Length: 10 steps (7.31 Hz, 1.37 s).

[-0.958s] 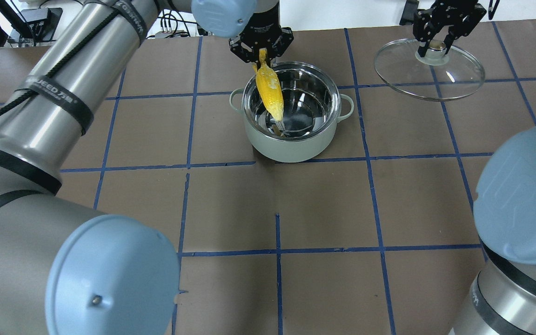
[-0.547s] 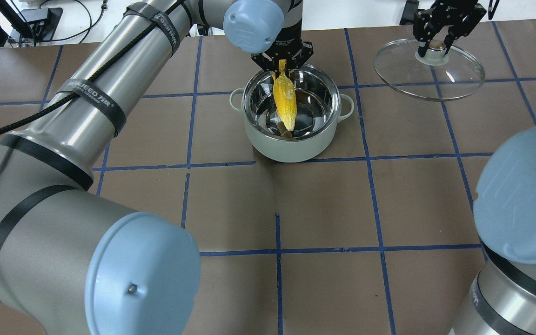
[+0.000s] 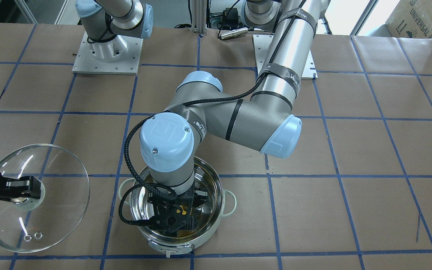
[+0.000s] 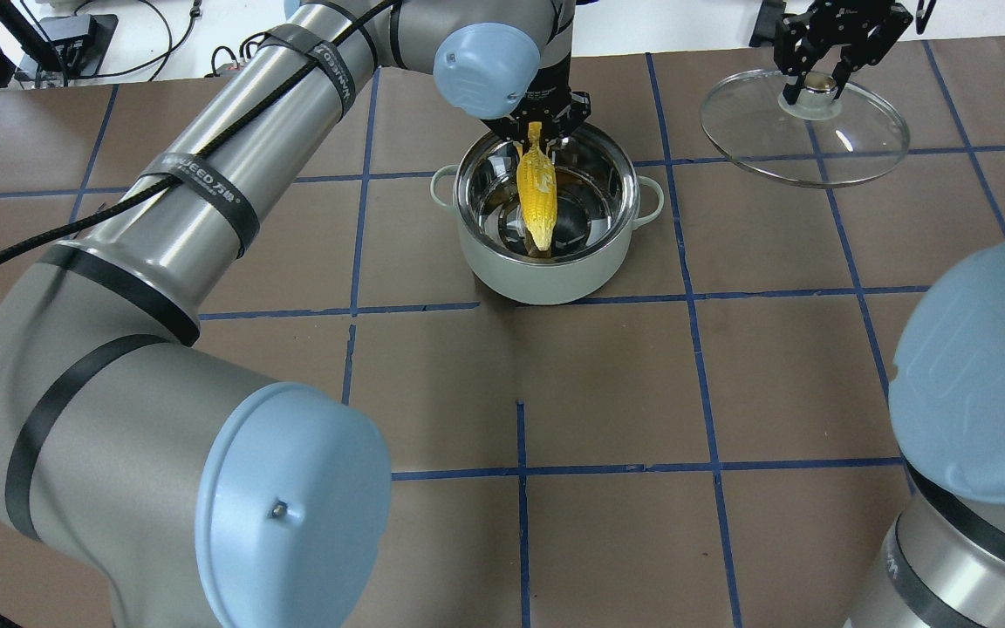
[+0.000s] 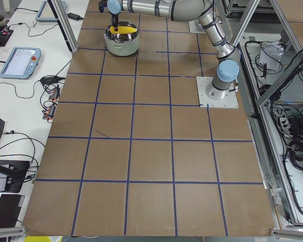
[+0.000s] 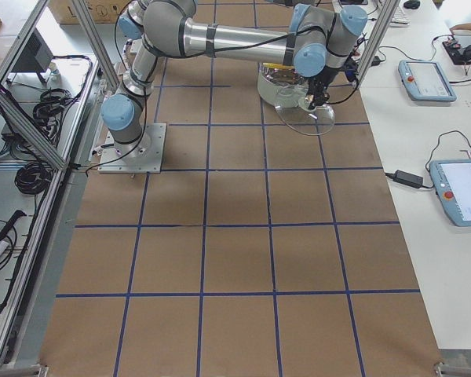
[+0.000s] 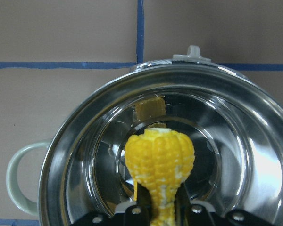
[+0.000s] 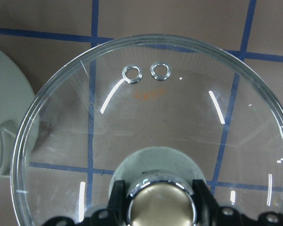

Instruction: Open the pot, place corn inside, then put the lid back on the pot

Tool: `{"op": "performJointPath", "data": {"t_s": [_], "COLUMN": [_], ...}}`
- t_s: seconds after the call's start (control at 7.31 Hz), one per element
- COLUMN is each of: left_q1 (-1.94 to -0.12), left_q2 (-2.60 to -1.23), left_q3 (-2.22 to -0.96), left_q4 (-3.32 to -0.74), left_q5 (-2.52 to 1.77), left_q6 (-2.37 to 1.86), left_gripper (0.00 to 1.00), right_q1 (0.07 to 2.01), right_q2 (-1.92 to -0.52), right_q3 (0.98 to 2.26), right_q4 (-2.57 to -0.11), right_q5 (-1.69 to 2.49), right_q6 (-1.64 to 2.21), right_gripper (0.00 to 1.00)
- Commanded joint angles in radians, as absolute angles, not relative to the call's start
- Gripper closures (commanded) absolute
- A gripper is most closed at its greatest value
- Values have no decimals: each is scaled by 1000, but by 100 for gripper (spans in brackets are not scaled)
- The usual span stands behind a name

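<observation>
The corn looks rigid and light. Its kernel ridges should give the pads purchase, but the taper means a hold near either end can slip, so a hold across the thicker middle would be safer. The left gripper is clamped on one end of the cob, the fingers closing from both sides. The cob sticks out nearly level from there, with its free end pointing sideways toward the pot's rim on the robot's side. That end is clear of the steel bottom. A release from this height would likely let the cob drop against the polished wall.

The lid is clear glass, so it is judged fragile, smooth and moderately heavy. The knob is the only sound place to hold it. The right gripper is closed on that knob, one finger on each side. It holds the lid tilted, well apart from the pot on the robot's right. The pot stands uncovered on the table.
</observation>
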<state>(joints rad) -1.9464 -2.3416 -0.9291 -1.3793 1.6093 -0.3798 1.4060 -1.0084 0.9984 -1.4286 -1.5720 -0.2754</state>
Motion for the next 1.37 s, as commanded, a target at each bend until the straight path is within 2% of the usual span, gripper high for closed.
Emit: {"op": "performJointPath", "data": {"t_s": [0.0, 0.82, 1.09, 1.23], "left_q1": [-1945, -1904, -1815, -1760], "left_q2": [-2347, -2316, -2220, -2145], "left_q3": [-925, -939, -997, -1079], "left_q4": [-1345, -1367, -1441, -1453], "left_q5": [1612, 1615, 1611, 1605], "left_q6": [-385, -330, -232, -148], "left_gripper": [1, 0, 0, 0], "right_q1": [1407, 1414, 1472, 1515], "right_q2": [-1012, -1017, -1054, -1077], "right_q3": [999, 990, 1000, 1017], "right_q4": [-1428, -1427, -1425, -1425], "right_q5": [-1572, -1571, -1572, -1574], "right_q6": [-275, -265, -201, -158], "right_gripper": [84, 84, 84, 85]}}
